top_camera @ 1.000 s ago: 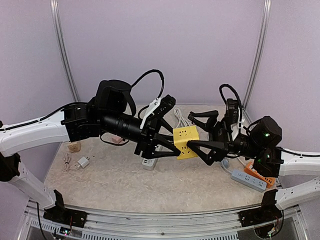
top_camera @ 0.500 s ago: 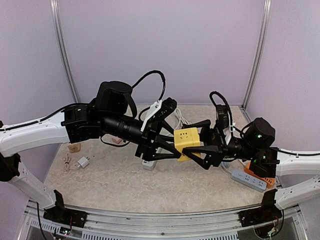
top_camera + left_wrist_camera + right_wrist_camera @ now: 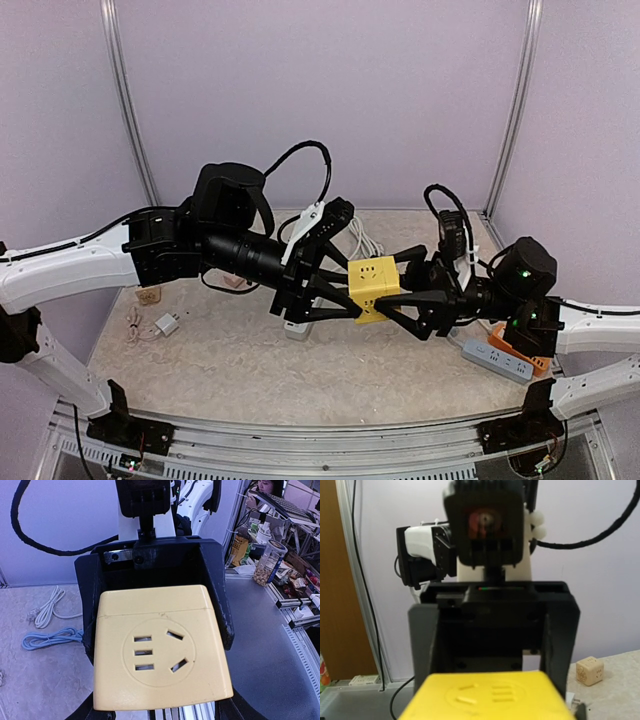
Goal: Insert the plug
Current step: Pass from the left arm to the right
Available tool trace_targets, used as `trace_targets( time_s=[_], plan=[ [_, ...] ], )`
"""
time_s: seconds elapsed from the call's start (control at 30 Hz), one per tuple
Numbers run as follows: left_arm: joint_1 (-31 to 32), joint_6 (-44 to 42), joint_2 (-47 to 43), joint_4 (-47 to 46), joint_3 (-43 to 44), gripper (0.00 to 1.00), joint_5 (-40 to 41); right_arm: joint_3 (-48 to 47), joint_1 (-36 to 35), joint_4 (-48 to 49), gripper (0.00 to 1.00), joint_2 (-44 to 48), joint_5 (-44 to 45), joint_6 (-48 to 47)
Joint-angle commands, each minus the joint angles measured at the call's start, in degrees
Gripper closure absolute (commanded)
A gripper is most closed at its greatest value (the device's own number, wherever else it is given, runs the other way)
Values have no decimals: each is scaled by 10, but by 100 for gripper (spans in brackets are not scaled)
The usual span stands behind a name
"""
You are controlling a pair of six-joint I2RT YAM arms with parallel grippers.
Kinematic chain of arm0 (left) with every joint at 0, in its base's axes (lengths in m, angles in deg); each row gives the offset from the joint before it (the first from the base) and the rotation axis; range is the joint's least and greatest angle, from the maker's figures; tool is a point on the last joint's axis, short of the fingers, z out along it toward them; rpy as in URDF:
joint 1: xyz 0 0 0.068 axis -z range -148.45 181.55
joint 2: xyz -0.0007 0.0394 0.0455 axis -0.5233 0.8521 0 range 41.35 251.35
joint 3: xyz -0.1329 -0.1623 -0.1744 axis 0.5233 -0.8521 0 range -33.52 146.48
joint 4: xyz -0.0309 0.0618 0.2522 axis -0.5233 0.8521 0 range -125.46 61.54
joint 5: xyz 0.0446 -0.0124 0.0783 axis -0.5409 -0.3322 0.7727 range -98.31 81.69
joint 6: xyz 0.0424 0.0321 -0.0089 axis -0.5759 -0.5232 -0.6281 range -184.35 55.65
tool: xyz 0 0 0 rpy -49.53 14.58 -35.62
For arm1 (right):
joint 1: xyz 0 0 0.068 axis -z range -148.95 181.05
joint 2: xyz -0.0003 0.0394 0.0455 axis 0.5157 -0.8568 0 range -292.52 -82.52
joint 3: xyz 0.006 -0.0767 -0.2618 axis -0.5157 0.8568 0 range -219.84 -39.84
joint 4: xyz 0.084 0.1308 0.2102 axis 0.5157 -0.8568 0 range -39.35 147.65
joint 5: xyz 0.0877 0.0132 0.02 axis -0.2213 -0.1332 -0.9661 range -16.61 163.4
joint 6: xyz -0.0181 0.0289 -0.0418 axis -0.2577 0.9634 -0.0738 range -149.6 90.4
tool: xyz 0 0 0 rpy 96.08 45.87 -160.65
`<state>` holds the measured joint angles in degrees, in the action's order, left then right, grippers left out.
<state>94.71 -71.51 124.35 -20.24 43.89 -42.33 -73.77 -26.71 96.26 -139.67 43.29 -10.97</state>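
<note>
A yellow cube socket (image 3: 372, 287) hangs in mid-air over the middle of the table, with my left gripper (image 3: 350, 291) shut on it from the left. In the left wrist view its face with round-set slots (image 3: 159, 651) fills the frame. My right gripper (image 3: 401, 290) comes in from the right, and its dark fingers (image 3: 220, 611) flank the cube closely on two sides, with the jaws still apart. The right wrist view shows the cube's top (image 3: 487, 696) low in the frame. A small white plug (image 3: 165, 324) with a coiled cord lies on the table at the left.
A white power strip (image 3: 298, 326) lies under the left arm. At the right, a grey strip (image 3: 497, 360) lies beside an orange block (image 3: 515, 348). White cables (image 3: 358, 235) lie at the back. A beige cube (image 3: 148, 294) sits at the far left.
My right gripper has moved down a little at the yellow cube and narrowed its jaws around it. The left arm and the cube have stayed in place.
</note>
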Motion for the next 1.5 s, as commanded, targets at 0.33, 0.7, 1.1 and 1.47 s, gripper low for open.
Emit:
trace_targets(
  time_s=[0.33,0.7,1.1,1.47],
  plan=[
    [5,-6,-10,-8,2,87,-11,-2,7,-14,24,-26,-2,-16],
    [4,-8,-13,-9,-5,76,0,7,10,10,76,-20,-34,-4],
    [-8,36,-54,-52,-71,1,127,8,27,-38,100,23,18,-19],
    [-79,298,-50,-66,-160,1,469,-14,53,-148,100,54,157,-55]
  ],
)
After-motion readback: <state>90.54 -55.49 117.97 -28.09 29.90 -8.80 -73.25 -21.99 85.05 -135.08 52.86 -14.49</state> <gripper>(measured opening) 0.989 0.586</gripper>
